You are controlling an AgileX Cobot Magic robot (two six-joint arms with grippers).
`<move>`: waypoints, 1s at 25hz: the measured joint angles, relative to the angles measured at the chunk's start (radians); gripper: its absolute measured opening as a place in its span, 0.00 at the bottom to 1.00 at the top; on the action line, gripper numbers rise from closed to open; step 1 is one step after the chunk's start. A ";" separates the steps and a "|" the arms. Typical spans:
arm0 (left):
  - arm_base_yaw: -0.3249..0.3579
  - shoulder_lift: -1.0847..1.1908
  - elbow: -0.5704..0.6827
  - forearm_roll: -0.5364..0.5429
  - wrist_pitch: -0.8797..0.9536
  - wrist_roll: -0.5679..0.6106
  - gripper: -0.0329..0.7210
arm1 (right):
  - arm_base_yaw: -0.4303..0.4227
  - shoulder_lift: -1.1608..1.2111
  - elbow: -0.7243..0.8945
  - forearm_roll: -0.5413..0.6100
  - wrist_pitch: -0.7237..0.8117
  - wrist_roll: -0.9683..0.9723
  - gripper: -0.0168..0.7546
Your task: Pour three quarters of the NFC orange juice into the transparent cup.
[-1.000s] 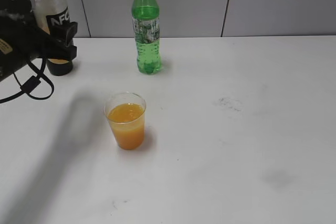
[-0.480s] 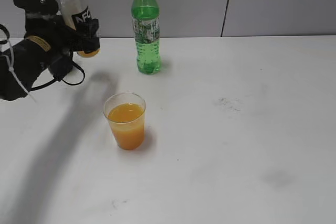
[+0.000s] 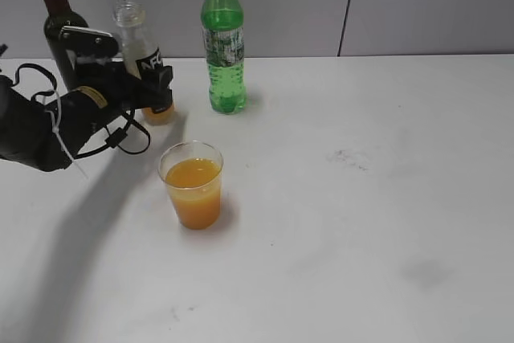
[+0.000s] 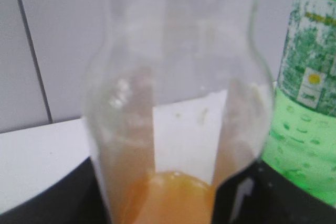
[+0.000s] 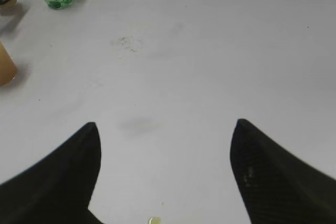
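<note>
1. Left gripper is clamped on the NFC orange juice, jaws across the black label band. Bottle stands upright at the back-left of the table, its base at or just above the surface; can't tell which.
2. Bottle has no cap on, open neck up. Only a shallow layer of juice sits at the bottom per the left wrist view, so it's light and bottom-weighted now, and little sloshing should come of moving it.
3. Thin clear plastic, so I'd expect it to flex if you squeeze harder. Label zone is the right hold: straight wall, some friction. Avoid the bare shoulder and neck, which look smooth and prob. slick.
4. Transparent cup stands front of the bottle, well apart, filled well over half w/ orange juice. Judged from the levels, the pour looks done or nearly so.
5. Cup now is the heavy, spill-prone item: tapered, narrow base, open rim. Keep your arm clear of it when you pull back.
6. Green soda bottle stands near, right of the juice; wine bottle just behind-left. Tight spot, so release straight and back out w/o swinging.
7. Right gripper is spread wide, empty, over bare table, well apart from everything.
</note>
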 joint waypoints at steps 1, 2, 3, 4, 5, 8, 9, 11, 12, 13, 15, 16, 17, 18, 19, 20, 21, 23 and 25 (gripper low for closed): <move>0.000 0.003 -0.001 0.001 0.001 -0.001 0.68 | 0.000 0.000 0.000 0.000 0.000 0.000 0.78; 0.000 0.007 -0.001 0.002 0.005 -0.003 0.68 | 0.000 0.000 0.000 0.000 0.000 0.000 0.78; 0.000 0.009 -0.002 0.004 0.007 -0.003 0.68 | 0.000 0.000 0.000 0.000 0.000 0.000 0.78; 0.000 0.010 -0.003 0.008 0.012 -0.003 0.68 | 0.000 0.000 0.000 0.000 0.000 0.000 0.78; 0.000 0.010 -0.003 0.012 0.014 -0.004 0.68 | 0.000 0.000 0.000 0.000 0.000 0.000 0.78; 0.000 0.010 -0.003 0.024 0.019 -0.004 0.68 | 0.000 0.000 0.000 0.000 0.000 0.000 0.78; 0.000 0.010 -0.003 0.025 0.021 -0.004 0.68 | 0.000 0.000 0.000 0.000 0.000 0.000 0.78; 0.000 0.010 -0.004 0.027 0.021 -0.005 0.72 | 0.000 0.000 0.000 0.000 0.000 0.000 0.78; 0.000 0.010 -0.005 0.027 0.014 -0.005 0.76 | 0.000 0.000 0.000 0.000 0.000 0.000 0.78; 0.000 0.010 -0.006 0.027 -0.003 -0.006 0.82 | 0.000 0.000 0.000 0.000 0.000 0.000 0.78; 0.000 0.009 -0.007 0.028 -0.038 -0.006 0.89 | 0.000 0.000 0.000 0.000 0.000 0.000 0.78; 0.000 0.006 -0.007 0.028 -0.049 -0.006 0.90 | 0.000 0.000 0.000 0.000 0.000 0.000 0.78; 0.000 -0.001 -0.007 0.028 -0.052 -0.006 0.91 | 0.000 0.000 0.000 0.000 0.000 0.000 0.78; 0.000 -0.012 -0.007 0.029 -0.052 -0.006 0.92 | 0.000 0.000 0.000 0.000 0.000 0.000 0.78; 0.000 -0.025 -0.007 0.029 -0.053 -0.006 0.92 | 0.000 0.000 0.000 0.000 0.000 0.000 0.78; 0.000 -0.042 -0.007 0.029 -0.054 -0.006 0.92 | 0.000 0.000 0.000 0.000 0.000 0.000 0.78; 0.000 -0.061 -0.007 0.030 -0.054 -0.006 0.93 | 0.000 0.000 0.000 0.000 0.000 0.000 0.78; 0.000 -0.104 -0.007 0.031 -0.054 -0.006 0.93 | 0.000 0.000 0.000 0.000 0.000 0.000 0.78; 0.000 -0.156 -0.007 0.037 -0.054 -0.006 0.92 | 0.000 0.000 0.000 0.000 0.000 0.000 0.78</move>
